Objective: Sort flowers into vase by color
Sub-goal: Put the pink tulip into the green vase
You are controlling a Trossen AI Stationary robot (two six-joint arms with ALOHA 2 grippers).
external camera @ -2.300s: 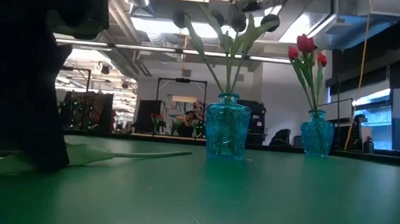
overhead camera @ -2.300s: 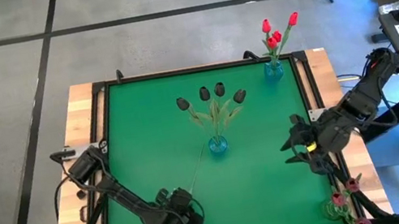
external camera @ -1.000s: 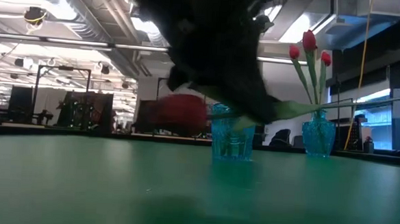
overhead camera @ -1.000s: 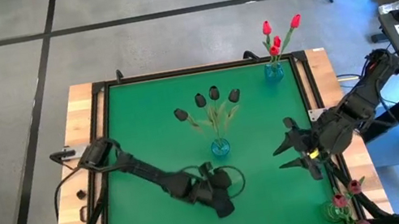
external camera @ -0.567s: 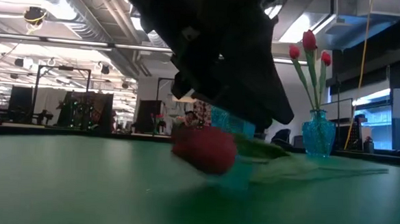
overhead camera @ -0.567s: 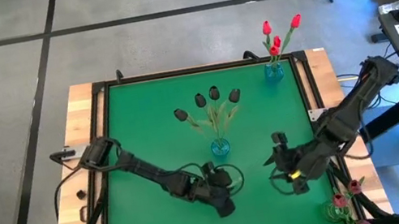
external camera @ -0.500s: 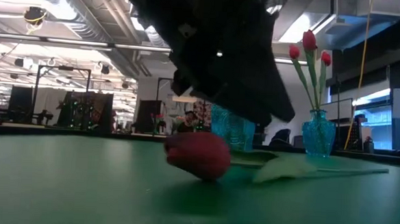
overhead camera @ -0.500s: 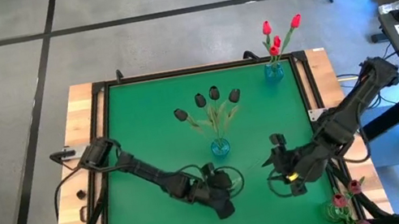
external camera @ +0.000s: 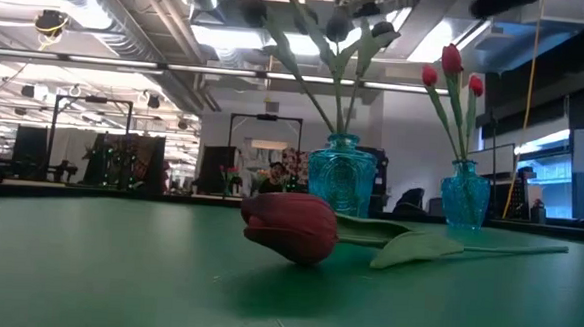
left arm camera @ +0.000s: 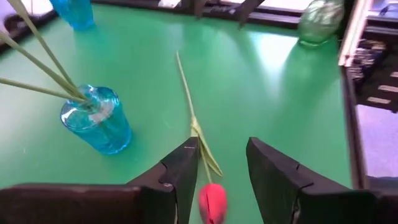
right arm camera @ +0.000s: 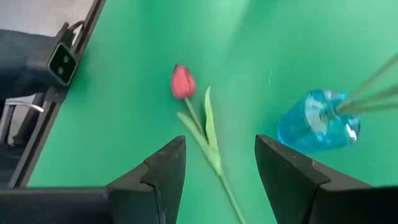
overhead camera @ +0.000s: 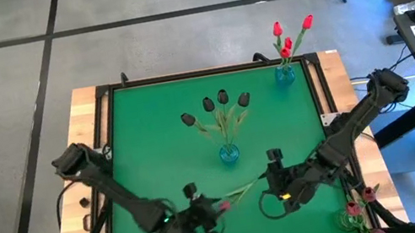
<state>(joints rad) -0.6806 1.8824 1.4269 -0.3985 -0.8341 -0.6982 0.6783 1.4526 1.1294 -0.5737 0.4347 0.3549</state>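
A: Item one, nearest the front edge?

B: The left gripper [overhead camera: 202, 229] is listed there, well above the green table [overhead camera: 142, 136]. Its fingers [left arm camera: 180, 171] are seen parted, with nothing held; the head of the red tulip [left arm camera: 212, 202] is seen on the table between them.

A: The tulip itself?

B: One red tulip [overhead camera: 223, 205], laid flat on the table, head towards the left gripper, stem [overhead camera: 246, 188] running out towards the right gripper [overhead camera: 275, 186]. It is touched by neither.

A: The right gripper?

B: Held over the stem end, fingers [right arm camera: 165, 168] spread apart and empty; the stem is framed between them in the right wrist view.

A: Farther back?

B: A blue glass vase [overhead camera: 228, 152] near the middle, filled with dark-headed tulips [overhead camera: 222, 97]. A second blue vase [overhead camera: 284, 71] at the far right corner, holding red tulips [overhead camera: 286, 38].

A: Step in hand?

B: Judged to be a handover by way of the table: the red tulip is laid down for the right arm. A closing on the stem is called for next, then a carry to the far vase of reds.
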